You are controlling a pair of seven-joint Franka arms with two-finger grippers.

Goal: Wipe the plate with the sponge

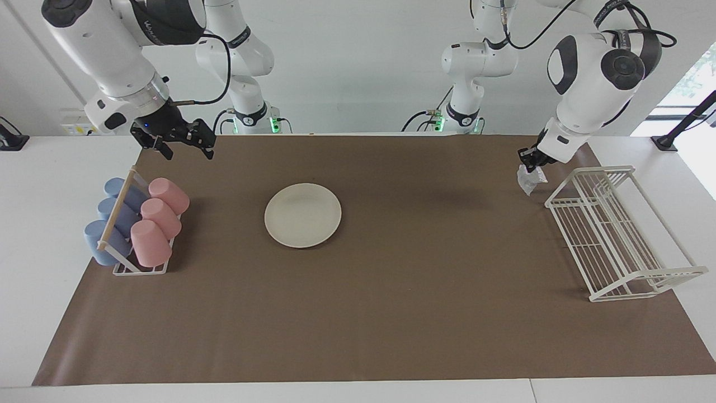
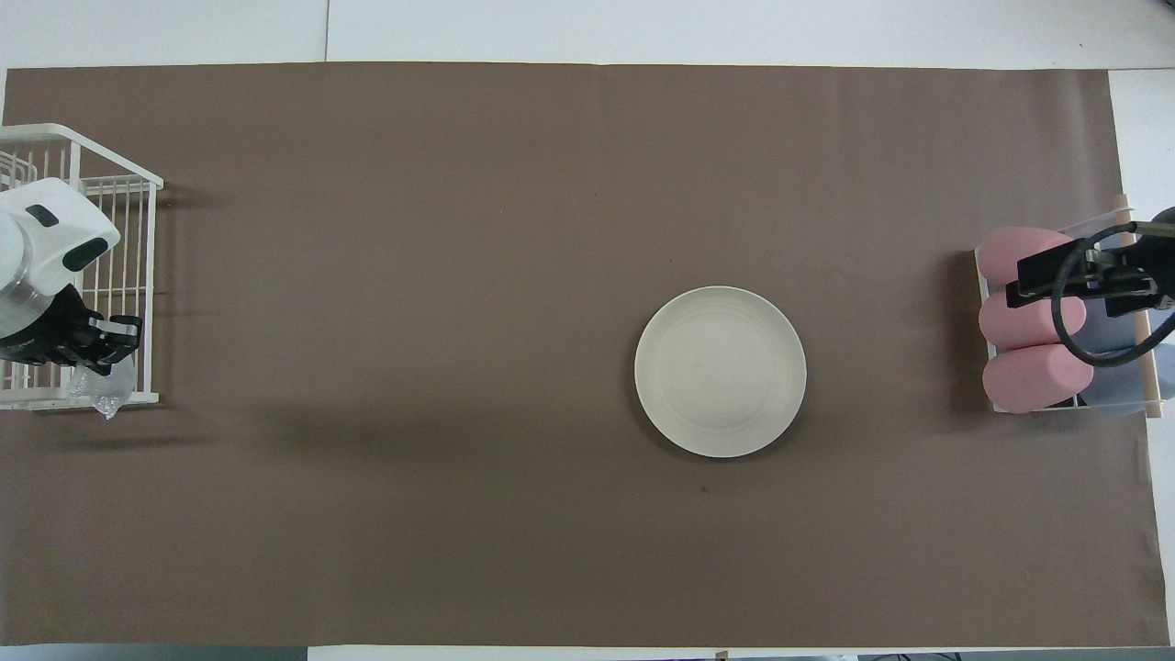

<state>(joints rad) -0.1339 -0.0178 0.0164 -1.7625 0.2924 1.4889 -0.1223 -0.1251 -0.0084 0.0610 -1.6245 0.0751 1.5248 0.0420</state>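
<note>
Brown paper covers most of my white table [image 1: 33, 235], leaving bare strips at both ends. Nearest the robots, at the left arm's end, I see the left gripper [image 1: 530, 163] up in the air beside the robots' end of the white wire rack [image 1: 615, 229]. Its fingers are pinched on the sponge [image 1: 530, 180], a small silvery, wrinkly wad that hangs below the fingertips, clear of the paper. From overhead the same gripper [image 2: 108, 353] covers the rack's corner [image 2: 138, 275], with the sponge [image 2: 103, 397] peeking out at the rack's edge. The rack itself stands along the edge of the paper at that end of the table.

At the right arm's end, the right gripper [image 1: 185, 144] hovers with its fingers spread apart, holding nothing, over the paper's edge just above the cup holder [image 1: 137, 268]. That holder carries three pink cups [image 1: 162, 210] and three blue cups [image 1: 109, 215] lying tilted on their sides.

Farther out, the plate [image 1: 302, 215] lies flat on the paper near the middle of the table, somewhat toward the right arm's end, well apart from both grippers and from the sponge. Overhead I see it [image 2: 721, 371] bare and round.
</note>
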